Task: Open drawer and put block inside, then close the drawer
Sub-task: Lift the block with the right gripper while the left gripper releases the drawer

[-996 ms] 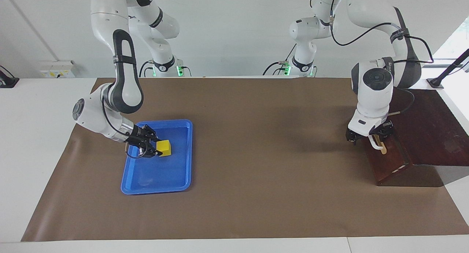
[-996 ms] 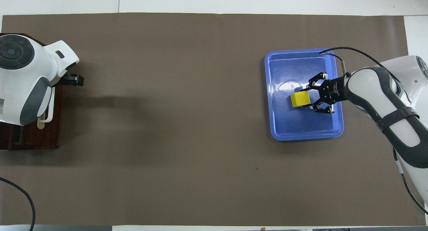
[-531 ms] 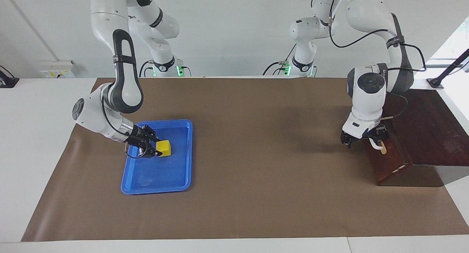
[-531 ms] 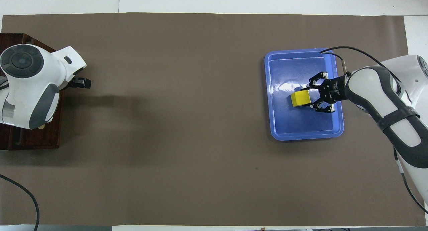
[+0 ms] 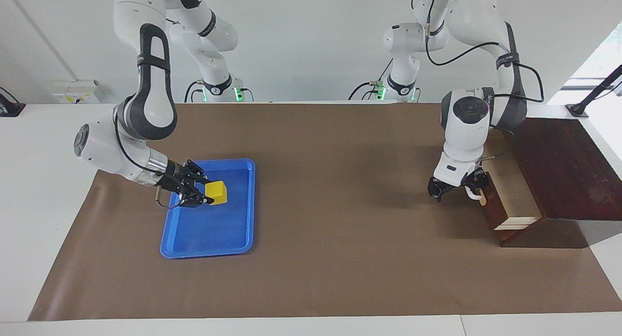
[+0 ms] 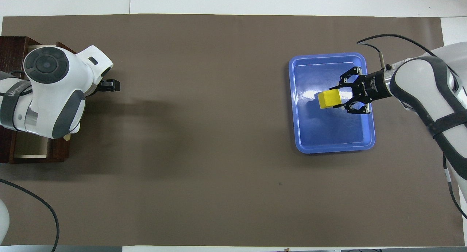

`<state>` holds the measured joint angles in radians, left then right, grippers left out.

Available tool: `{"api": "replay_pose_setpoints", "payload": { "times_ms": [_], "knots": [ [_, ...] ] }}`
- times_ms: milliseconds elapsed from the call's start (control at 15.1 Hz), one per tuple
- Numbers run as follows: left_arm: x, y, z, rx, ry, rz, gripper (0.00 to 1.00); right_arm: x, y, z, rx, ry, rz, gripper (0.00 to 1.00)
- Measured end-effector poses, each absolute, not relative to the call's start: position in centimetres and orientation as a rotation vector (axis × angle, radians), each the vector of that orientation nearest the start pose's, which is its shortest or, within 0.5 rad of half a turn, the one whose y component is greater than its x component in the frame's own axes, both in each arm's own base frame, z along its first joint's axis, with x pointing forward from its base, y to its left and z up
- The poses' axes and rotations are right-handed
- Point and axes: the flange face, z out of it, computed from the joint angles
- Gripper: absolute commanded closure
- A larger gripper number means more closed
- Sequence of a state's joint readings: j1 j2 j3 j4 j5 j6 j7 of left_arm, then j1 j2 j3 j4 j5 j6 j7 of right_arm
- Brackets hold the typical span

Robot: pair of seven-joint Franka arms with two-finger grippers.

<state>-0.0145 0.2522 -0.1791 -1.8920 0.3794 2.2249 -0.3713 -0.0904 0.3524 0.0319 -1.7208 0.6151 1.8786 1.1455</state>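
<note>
Right gripper (image 5: 209,193): fingers clamped on two opposite sides of the small bright yellow cube block (image 5: 217,192). The block sits over the flat blue plastic tray (image 5: 206,253); can't tell whether it clears the tray floor. The tray lies toward the right arm's end of the brown-covered counter (image 5: 340,204), well in from the edges.

Left gripper (image 5: 456,190): fingers (image 5: 434,191) spread wide, low over the counter, right in front of the dark reddish-brown wooden drawer (image 5: 492,207). One finger is at the white bar handle (image 5: 479,195); can't tell whether it touches. The drawer is pulled partly out of the dark wooden box (image 5: 563,166), with its pale interior showing. The box is at the counter's edge at the left arm's end.

There is grey lettering on the left arm's band, not readable.
</note>
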Motion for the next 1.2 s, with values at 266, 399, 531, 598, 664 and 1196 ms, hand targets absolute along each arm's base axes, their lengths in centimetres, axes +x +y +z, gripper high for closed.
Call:
{"api": "replay_pose_setpoints", "payload": {
  "times_ms": [266, 399, 531, 598, 664, 1196],
  "knots": [
    [61.2, -13.1, 38.7, -2.932, 0.039, -0.248, 0.0, 64.8, 5.7, 41.5, -1.967, 1.831, 0.654, 1.0],
    [61.1, -14.4, 38.8, -2.94, 0.042, -0.255, 0.0, 64.8, 8.9, 42.3, -1.957, 1.857, 0.672, 1.0],
    [61.2, -14.7, 38.7, -2.942, 0.042, -0.256, 0.0, 64.6, 12.5, 43.2, -1.953, 1.872, 0.694, 1.0],
    [61.2, -14.7, 38.7, -2.942, 0.042, -0.255, 0.0, 64.3, 14.5, 43.6, -1.948, 1.884, 0.706, 1.0],
    [61.2, -14.7, 38.6, -2.942, 0.042, -0.254, 0.0, 64.1, 16.4, 44.0, -1.935, 1.902, 0.715, 1.0],
    [61.9, -14.4, 41.5, -2.934, -0.032, -0.184, 0.0, 61.8, 28.1, 46.2, -1.806, 1.957, 0.729, 1.0]
  ]
}}
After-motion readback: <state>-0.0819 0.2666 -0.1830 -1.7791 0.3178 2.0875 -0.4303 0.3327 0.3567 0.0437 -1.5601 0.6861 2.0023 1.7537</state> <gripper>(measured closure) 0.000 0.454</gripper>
